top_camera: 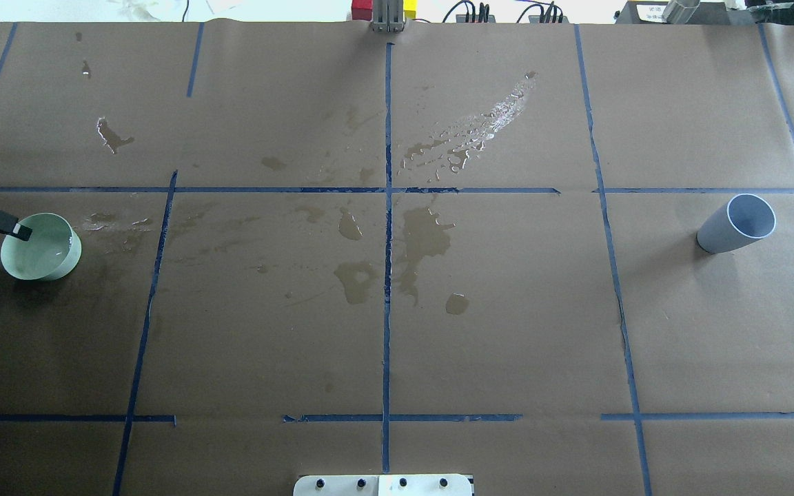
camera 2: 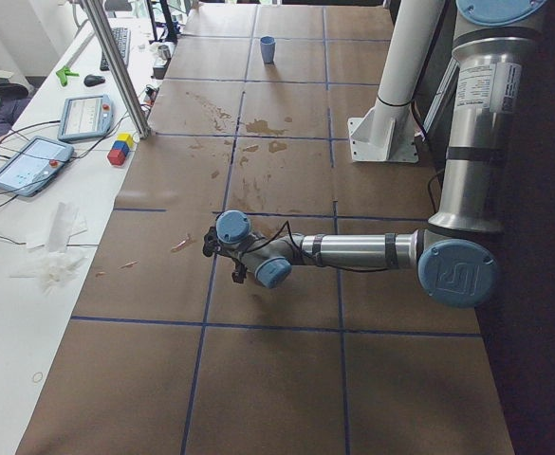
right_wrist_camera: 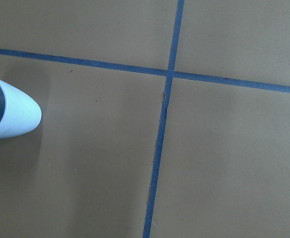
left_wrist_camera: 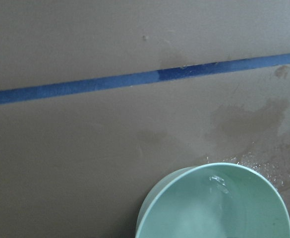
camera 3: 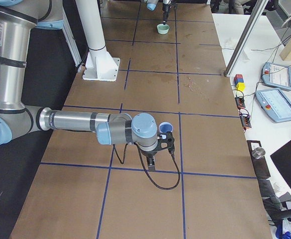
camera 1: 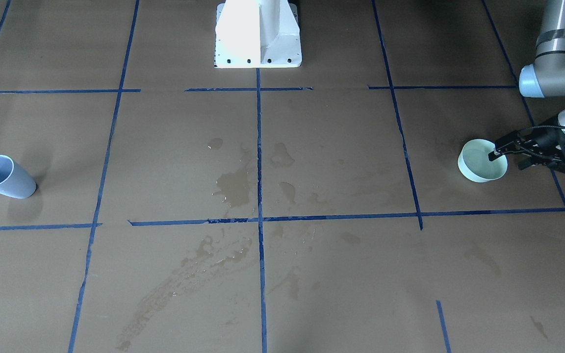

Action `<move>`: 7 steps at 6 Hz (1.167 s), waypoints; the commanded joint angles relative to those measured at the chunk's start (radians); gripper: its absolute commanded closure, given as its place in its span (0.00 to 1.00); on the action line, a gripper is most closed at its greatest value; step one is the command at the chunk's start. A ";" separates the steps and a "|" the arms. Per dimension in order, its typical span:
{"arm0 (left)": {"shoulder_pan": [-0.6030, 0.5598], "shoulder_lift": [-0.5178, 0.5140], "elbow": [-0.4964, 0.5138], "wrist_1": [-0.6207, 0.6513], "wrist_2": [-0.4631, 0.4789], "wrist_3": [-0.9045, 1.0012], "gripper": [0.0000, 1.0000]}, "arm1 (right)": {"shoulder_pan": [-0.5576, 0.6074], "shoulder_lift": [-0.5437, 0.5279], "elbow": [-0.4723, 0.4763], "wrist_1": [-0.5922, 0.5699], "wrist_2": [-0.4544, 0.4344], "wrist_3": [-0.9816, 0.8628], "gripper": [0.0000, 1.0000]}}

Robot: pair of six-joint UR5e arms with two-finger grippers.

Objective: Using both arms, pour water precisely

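A pale green cup (camera 1: pixel 481 169) stands upright on the brown paper at the table's left end. It holds a little water (left_wrist_camera: pixel 211 210), seen as a faint sheen. My left gripper (camera 1: pixel 496 151) points down at the cup's rim on the arm's side, with a wide gap between its fingers, and the cup rests on the table. In the overhead view its fingertip (top_camera: pixel 19 230) lies over the green cup's (top_camera: pixel 42 251) rim. A pale blue cup (top_camera: pixel 735 224) stands at the right end. My right gripper (camera 3: pixel 160 147) hangs just beside the blue cup (camera 3: pixel 164 128); it is wide open.
Spilled water puddles (top_camera: pixel 424 234) and wet streaks (top_camera: pixel 480 127) lie across the table's middle. Blue tape lines (top_camera: pixel 387 275) divide the paper into squares. The white pedestal (camera 1: pixel 258 34) stands at the robot's edge. Tablets and small blocks (camera 2: pixel 119 150) sit beyond the far edge.
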 commanded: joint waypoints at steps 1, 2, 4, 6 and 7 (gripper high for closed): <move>-0.087 -0.001 -0.009 0.112 -0.001 0.186 0.00 | 0.000 0.000 0.000 0.000 0.000 0.001 0.00; -0.146 -0.009 -0.028 0.241 0.002 0.310 0.00 | 0.000 0.000 0.000 0.000 -0.002 0.001 0.00; -0.238 -0.011 -0.129 0.514 0.006 0.467 0.00 | 0.000 0.000 0.000 0.000 0.000 0.005 0.00; -0.322 -0.009 -0.244 0.742 0.033 0.549 0.00 | 0.000 0.002 0.000 0.000 0.000 0.001 0.00; -0.371 -0.009 -0.241 0.809 0.044 0.647 0.00 | 0.000 0.000 0.003 -0.002 -0.002 0.001 0.00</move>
